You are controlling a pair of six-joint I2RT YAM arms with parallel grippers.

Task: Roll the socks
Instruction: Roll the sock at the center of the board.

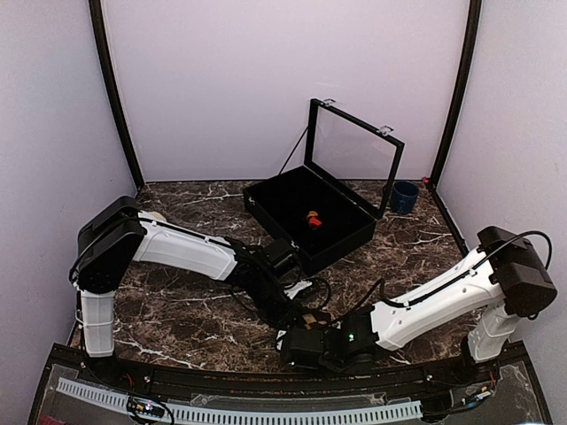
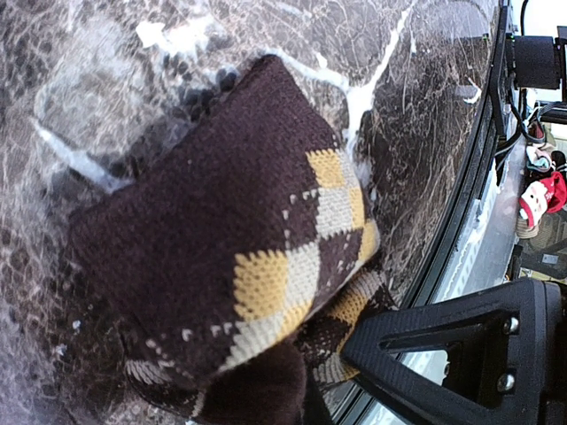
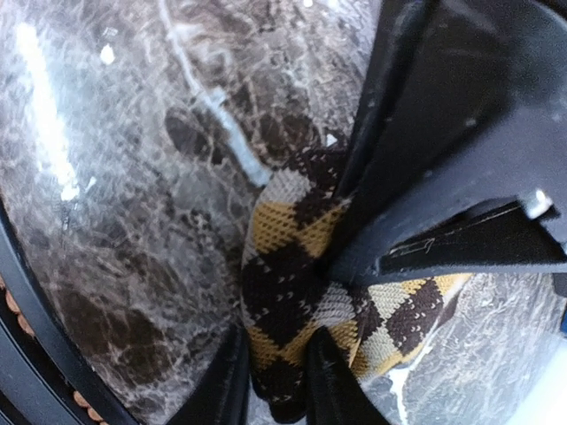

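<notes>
Here, well in front of the case (image 1: pixel 345 241), the tan sock (image 2: pixel 221 257) lies folded, the right gripper (image 3: pixel 275 385) pinching one end with fingers narrow and the left gripper (image 1: pixel 297 305) clamped shut on it from the case side. Farther back, a red sock (image 1: pixel 313 220) sits inside the open case.

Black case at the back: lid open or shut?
Open: the glass-paned lid stands upright behind the black rectangular case, its interior exposed.

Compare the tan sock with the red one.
The tan sock rests on the table at the near edge; the red sock sits in the open case farther back. The tan sock shows tan diamonds, the red sock red-orange. Both look bunched small.
</notes>
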